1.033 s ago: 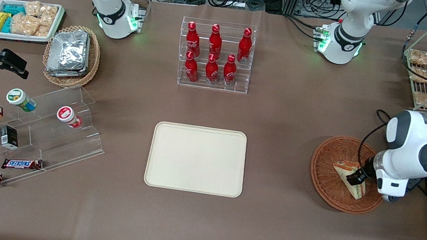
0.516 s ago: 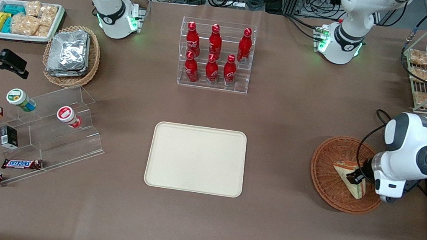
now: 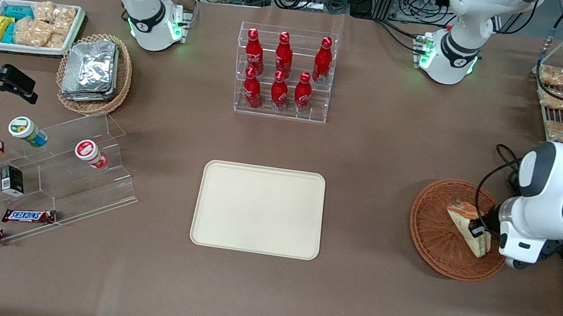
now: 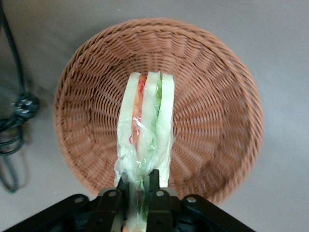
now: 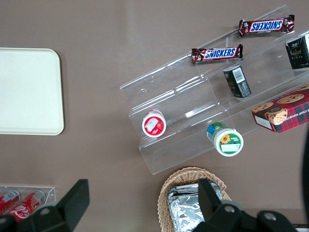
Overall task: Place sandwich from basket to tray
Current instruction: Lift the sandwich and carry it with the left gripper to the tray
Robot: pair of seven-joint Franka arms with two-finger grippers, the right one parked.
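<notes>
- The gripper (image 3: 478, 232) hangs over the reddish-brown basket (image 3: 431, 241), at the working arm's end of the surface (image 3: 382, 156).
- Its jaws are pinched narrow on the sandwich (image 4: 145, 140), clamping the wrapped wedge around its middle.
- In the wrist view the sandwich stands on edge above the basket (image 4: 217, 121) floor, bread slices and orange and green filling showing.
- The cream tray (image 3: 259, 209) lies well apart from the basket, toward nine o'clock in the front view, with nothing on it.
</notes>
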